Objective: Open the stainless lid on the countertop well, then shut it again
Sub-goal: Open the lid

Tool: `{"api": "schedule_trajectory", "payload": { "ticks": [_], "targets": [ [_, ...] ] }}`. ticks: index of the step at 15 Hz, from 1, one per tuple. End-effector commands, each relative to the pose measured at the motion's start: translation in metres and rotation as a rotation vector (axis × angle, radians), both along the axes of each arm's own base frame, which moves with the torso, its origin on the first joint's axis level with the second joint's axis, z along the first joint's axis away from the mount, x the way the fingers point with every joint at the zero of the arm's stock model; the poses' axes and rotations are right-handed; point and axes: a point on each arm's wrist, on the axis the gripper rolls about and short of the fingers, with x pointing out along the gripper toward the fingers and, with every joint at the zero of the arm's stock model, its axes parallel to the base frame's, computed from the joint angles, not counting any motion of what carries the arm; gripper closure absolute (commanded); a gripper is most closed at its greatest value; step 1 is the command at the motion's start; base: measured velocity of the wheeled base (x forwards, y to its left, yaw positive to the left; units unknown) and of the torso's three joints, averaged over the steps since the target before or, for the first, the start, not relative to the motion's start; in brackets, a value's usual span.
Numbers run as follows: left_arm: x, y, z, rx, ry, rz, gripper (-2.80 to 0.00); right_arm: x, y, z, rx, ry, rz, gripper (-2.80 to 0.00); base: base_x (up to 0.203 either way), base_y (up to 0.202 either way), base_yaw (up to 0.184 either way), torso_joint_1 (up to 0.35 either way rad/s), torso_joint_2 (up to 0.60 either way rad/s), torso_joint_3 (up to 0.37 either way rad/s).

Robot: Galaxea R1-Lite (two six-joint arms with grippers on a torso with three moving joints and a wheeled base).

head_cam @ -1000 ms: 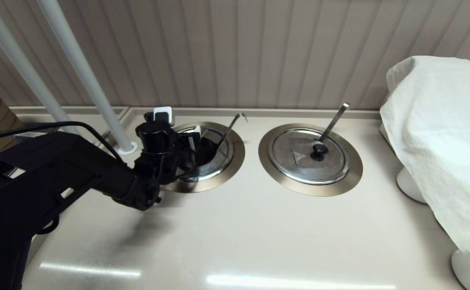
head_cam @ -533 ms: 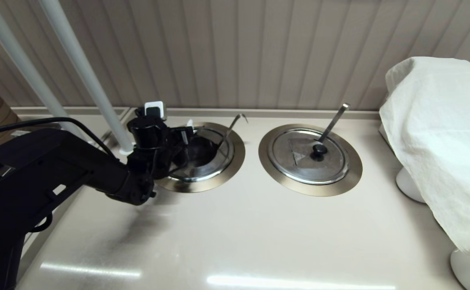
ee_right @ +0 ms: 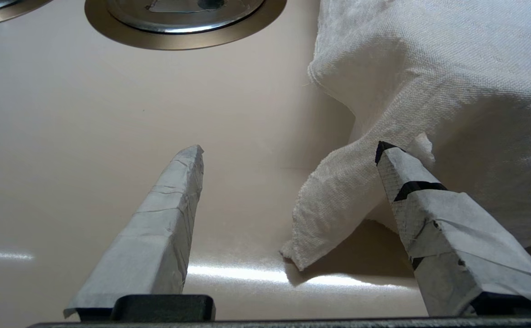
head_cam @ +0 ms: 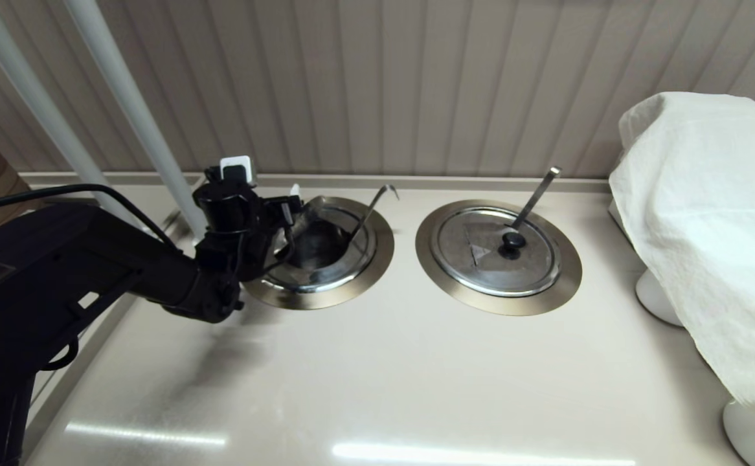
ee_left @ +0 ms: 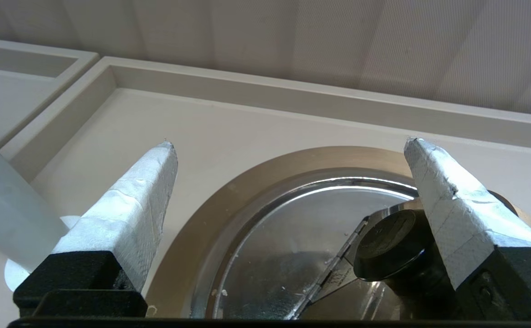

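The stainless lid (head_cam: 344,264) sits in the countertop well (head_cam: 381,249) at the left, with the hook-ended wire handle (head_cam: 371,207) sticking out. The lid is hinged; its flap with the black knob (ee_left: 393,246) is tilted up from the flat half (ee_left: 274,237). My left gripper (head_cam: 290,208) hovers over the well's left side, open (ee_left: 289,142). The knob lies against the inner face of one finger (ee_left: 447,200) and is not clamped. The bronze ring (ee_left: 192,214) curves below the fingers. My right gripper (ee_right: 290,146) is open and idle near the counter, out of the head view.
The twin lid (head_cam: 481,259) with a straight flat handle (head_cam: 536,194) lies shut to the right. A white cloth (head_cam: 708,226) covers something at the far right; its corner (ee_right: 324,214) hangs beside the right fingers. Two white poles (head_cam: 138,123) stand behind the left arm.
The left arm has drawn back to the left from over the lid's centre. The knob flap now stands tilted up.
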Motion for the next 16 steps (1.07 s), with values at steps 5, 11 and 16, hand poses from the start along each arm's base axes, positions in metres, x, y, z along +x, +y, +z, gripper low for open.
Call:
{"api": "schedule_trajectory", "payload": {
  "ticks": [5, 11, 16],
  "targets": [
    [0.006, 0.009, -0.004, 0.001, 0.001, 0.025, -2.80, 0.000, 0.000, 0.000, 0.000, -0.001, 0.000, -2.80, 0.000, 0.000, 0.000, 0.000, 0.00, 0.000],
    [0.013, 0.029, 0.003, -0.003, -0.025, 0.073, -2.80, 0.000, 0.000, 0.000, 0.000, -0.001, 0.000, -2.80, 0.000, 0.000, 0.000, 0.000, 0.00, 0.000],
    [0.008, 0.040, 0.032, -0.022, -0.100, 0.103, -2.80, 0.000, 0.000, 0.000, 0.000, -0.001, 0.000, -2.80, 0.000, 0.000, 0.000, 0.000, 0.00, 0.000]
  ]
}}
